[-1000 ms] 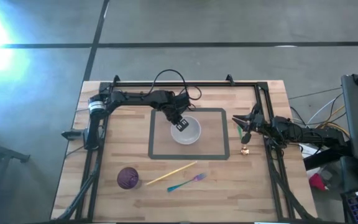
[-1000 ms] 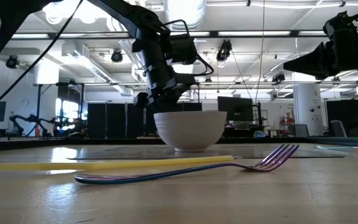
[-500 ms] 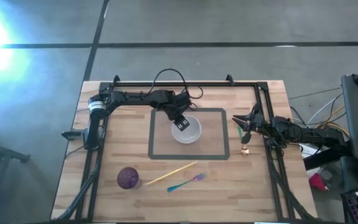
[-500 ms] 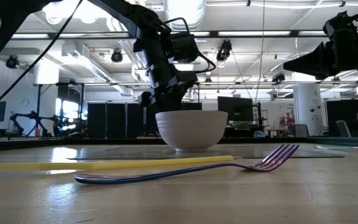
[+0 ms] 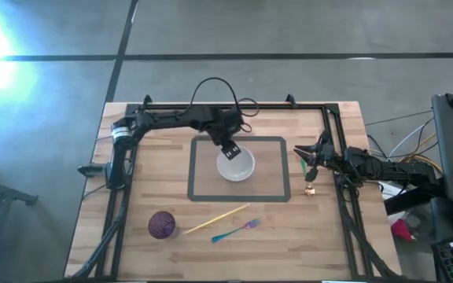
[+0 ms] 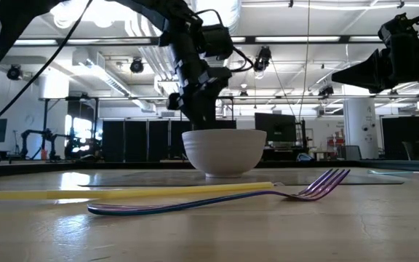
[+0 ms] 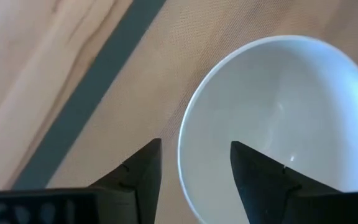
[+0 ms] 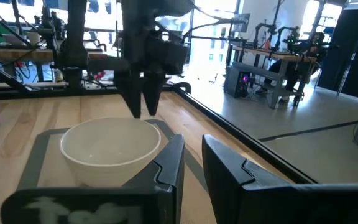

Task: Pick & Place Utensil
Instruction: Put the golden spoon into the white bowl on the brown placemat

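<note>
Bowl first: the plain white round bowl (image 5: 235,165) sits inside the dark-bordered grey rectangular mat (image 5: 277,168) in the middle of the light wooden table (image 5: 148,181), and from the left wrist view its inside looks bare. The left gripper (image 5: 230,147) hangs right over the bowl's far rim, on the side away from the utensils, fingers pointing down. Its jaws are spread apart with the rim edge showing in the gap between them, and they've got nothing in them. From table height it's just above the bowl, not touching it as far as I can see.

Utensils are both out on the bare wood, on the near side of the mat and well apart from the bowl. The fork with the purple tines and blue-teal handle (image 5: 235,230) lies flat, tines toward the right arm's side. Just beside it is the long thin yellow stick (image 5: 216,219), lying at a slant between the fork and the mat. A round dark purple cup-like thing (image 5: 162,225) stands further along toward the left arm's side.

The right gripper (image 5: 309,160) waits off the mat's right edge, above the table, jaws only a narrow gap apart and holding nothing.
</note>
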Motion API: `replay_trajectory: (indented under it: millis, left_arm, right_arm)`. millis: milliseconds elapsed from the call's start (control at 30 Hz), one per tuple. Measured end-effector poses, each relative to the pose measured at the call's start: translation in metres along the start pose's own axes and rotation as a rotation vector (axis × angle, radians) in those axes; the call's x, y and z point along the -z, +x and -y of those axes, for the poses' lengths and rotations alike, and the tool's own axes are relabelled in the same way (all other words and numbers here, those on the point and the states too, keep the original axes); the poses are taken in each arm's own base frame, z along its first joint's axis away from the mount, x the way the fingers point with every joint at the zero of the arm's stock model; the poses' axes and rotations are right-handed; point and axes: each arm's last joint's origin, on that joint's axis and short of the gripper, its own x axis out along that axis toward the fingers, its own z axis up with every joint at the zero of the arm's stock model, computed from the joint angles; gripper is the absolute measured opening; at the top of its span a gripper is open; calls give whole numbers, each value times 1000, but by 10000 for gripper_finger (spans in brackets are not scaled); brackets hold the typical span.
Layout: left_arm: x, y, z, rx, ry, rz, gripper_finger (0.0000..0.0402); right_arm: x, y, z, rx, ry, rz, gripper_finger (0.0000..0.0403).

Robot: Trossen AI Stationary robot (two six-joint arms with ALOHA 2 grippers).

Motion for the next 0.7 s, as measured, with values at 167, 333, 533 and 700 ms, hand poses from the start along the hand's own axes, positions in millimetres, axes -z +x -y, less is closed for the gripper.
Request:
replay_trajectory:
  millis: [167,333,533,700]
  left_arm:
    - [-10,-22,-1,-2,28,21,181]
    - [-18,-42,4,10,100,61,181]
    - [-16,-81,7,22,154,148,181]
    - [-2,-120,11,33,182,241,181]
  right_arm:
    - [0,0,0,0,0,0,52]
    - [0,0,0,0,0,0,52]
    - [0,0,0,0,0,0,52]
    - [0,0,0,0,0,0,52]
